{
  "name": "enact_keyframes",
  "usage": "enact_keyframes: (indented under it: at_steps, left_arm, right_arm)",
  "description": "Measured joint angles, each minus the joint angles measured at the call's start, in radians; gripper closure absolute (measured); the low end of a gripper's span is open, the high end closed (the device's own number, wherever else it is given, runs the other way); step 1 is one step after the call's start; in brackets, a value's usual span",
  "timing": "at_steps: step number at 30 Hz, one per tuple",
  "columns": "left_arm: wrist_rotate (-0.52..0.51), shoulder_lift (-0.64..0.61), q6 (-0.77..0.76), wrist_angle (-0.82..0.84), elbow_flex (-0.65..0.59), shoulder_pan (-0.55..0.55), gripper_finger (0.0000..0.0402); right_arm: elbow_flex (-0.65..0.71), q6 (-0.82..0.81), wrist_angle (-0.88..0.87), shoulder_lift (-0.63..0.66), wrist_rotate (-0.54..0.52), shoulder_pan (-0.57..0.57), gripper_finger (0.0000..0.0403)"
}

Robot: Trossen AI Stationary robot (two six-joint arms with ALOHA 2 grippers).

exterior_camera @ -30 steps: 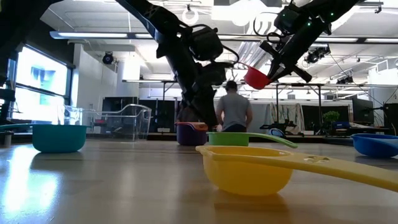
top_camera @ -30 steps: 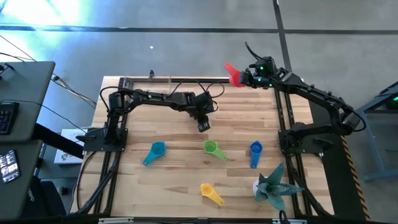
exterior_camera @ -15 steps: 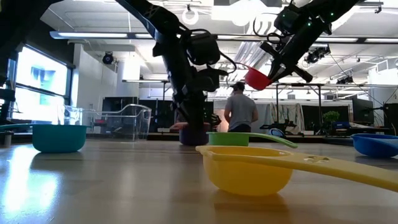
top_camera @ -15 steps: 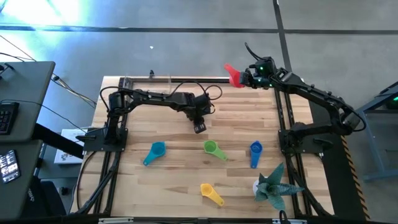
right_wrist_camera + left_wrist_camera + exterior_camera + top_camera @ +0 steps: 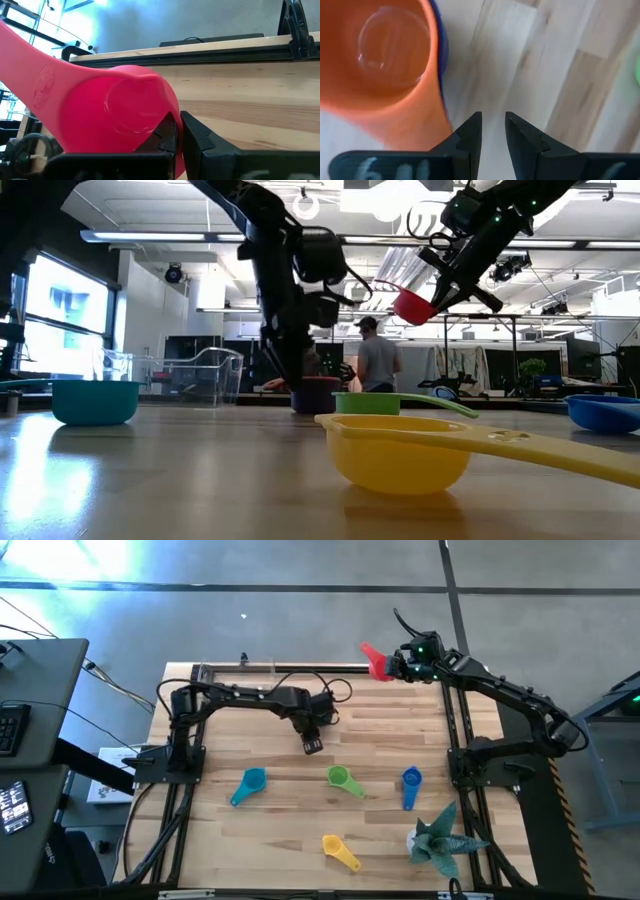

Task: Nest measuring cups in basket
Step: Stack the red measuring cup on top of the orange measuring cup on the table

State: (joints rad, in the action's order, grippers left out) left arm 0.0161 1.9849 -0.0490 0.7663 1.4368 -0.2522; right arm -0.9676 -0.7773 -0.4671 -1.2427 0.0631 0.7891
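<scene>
The red cup [image 5: 374, 659] is hanging above the table's [image 5: 400, 730] far edge, pinched at its rim by the right gripper [image 5: 392, 665]. Toward the table's middle, the left gripper [image 5: 312, 744] is hovering part open beside an orange cup [image 5: 385, 60] nested in a mostly hidden dark one. Open wood is lying between them.

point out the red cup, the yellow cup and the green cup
red cup [image 5: 374, 659], high view, on its bowl
yellow cup [image 5: 332, 843], high view, on its bowl
green cup [image 5: 338, 776], high view, on its bowl
</scene>
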Motion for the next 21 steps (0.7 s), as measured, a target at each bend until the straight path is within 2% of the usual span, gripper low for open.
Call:
enact_keyframes:
  at_steps: [7,14,16,21]
  left_arm:
    - [-0.011,-0.114,0.001,0.019,0.000,0.001,0.0326]
    - [-0.293,-0.197,-0.009,0.012,0.001,-0.062,0.0326]
    - [-0.302,-0.197,-0.010,0.008,0.001,-0.101,0.0326]
    - [-0.224,-0.171,-0.009,-0.029,0.001,-0.197,0.0326]
  right_arm:
    - [0.000,0.000,0.000,0.000,0.000,0.000,0.0402]
    - [0.000,0.018,-0.004,0.000,0.000,0.000,0.0402]
    - [0.000,0.019,-0.006,0.000,0.001,0.000,0.0402]
    - [0.000,0.019,-0.008,0.000,0.001,0.000,0.0402]
